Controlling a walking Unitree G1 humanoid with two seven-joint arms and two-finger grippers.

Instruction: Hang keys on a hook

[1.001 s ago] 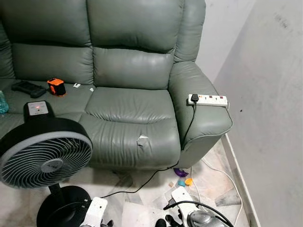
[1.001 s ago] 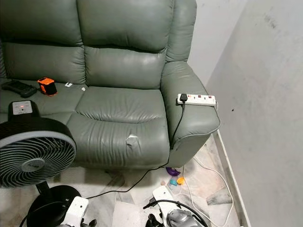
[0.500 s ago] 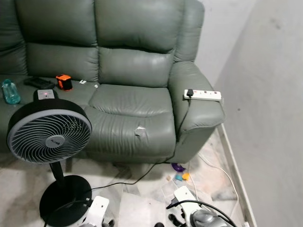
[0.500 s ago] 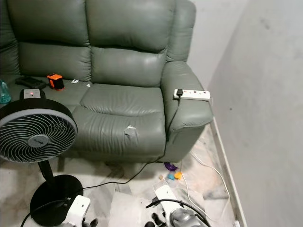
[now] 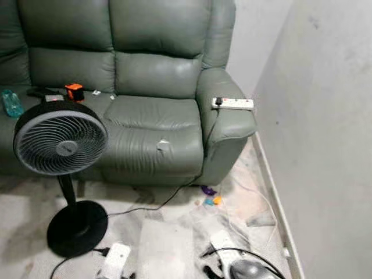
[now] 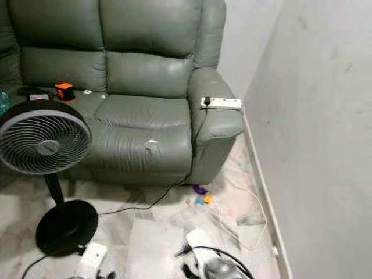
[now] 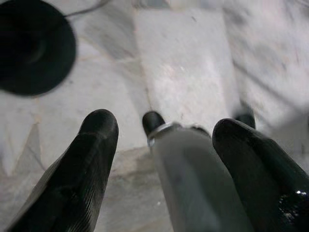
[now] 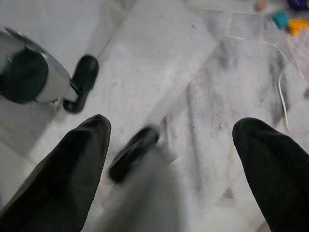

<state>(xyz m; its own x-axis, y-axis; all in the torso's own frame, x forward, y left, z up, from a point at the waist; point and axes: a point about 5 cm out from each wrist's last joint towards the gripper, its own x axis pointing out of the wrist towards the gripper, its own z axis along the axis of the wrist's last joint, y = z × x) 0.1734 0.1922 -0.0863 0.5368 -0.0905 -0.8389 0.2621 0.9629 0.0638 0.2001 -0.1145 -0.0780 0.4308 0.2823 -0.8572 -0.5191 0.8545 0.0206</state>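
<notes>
Green sofa (image 5: 139, 93), marble floor (image 5: 168, 232).

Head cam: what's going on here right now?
Nothing is being handled. The robot faces a green sofa in a room corner, with a fan on the floor in front and a power strip on the armrest. The left pincer and the right pincer both hang open over the marble floor, holding nothing. No keys or hook can be made out.
</notes>
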